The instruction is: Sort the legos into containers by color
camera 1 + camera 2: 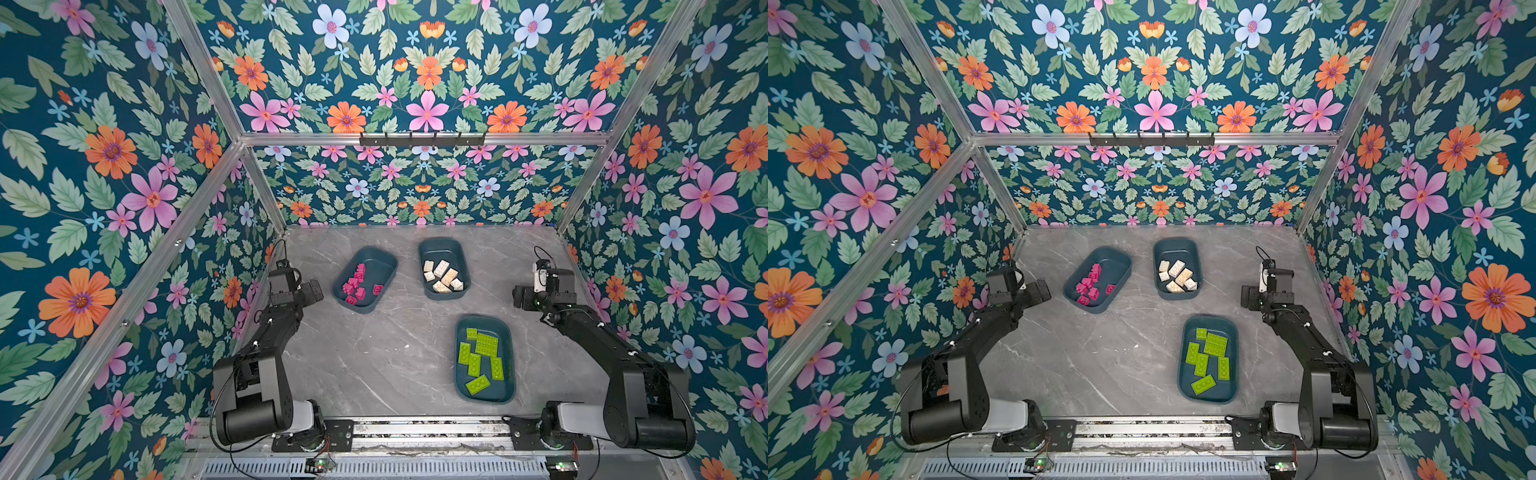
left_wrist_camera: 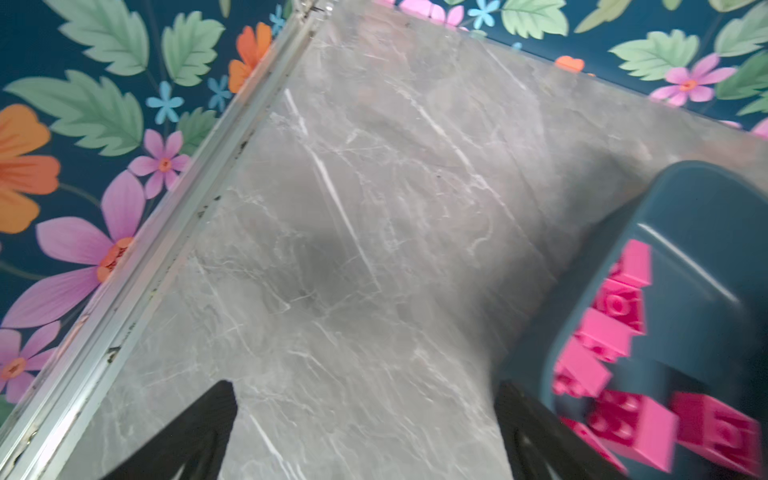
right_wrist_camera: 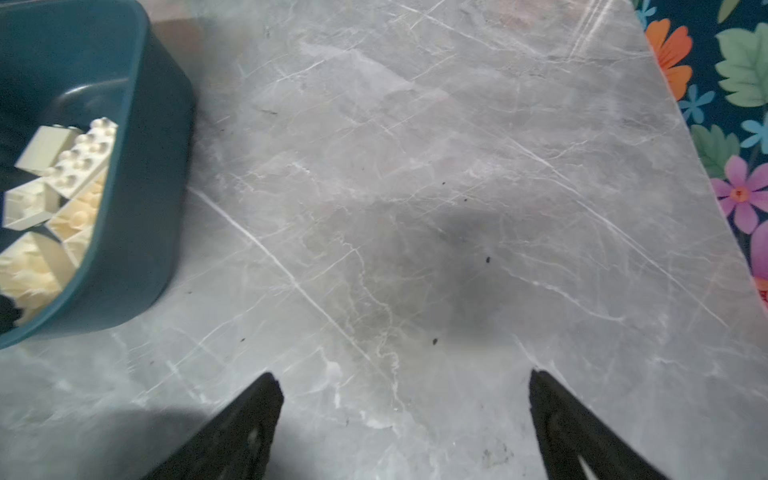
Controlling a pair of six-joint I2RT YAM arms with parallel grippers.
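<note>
Three dark teal containers stand on the grey marble table in both top views. The back-left container holds magenta-pink legos, the back-middle container holds cream-white legos, and the front-right container holds lime green legos. My left gripper hovers just left of the pink container, open and empty; in its wrist view only bare table shows between the fingers of my left gripper. My right gripper stands right of the cream container, and in the right wrist view it is open over bare table.
Floral walls and aluminium frame posts close in the table on three sides. A metal rail carrying both arm bases runs along the front edge. The left wall's frame bar lies close to my left gripper.
</note>
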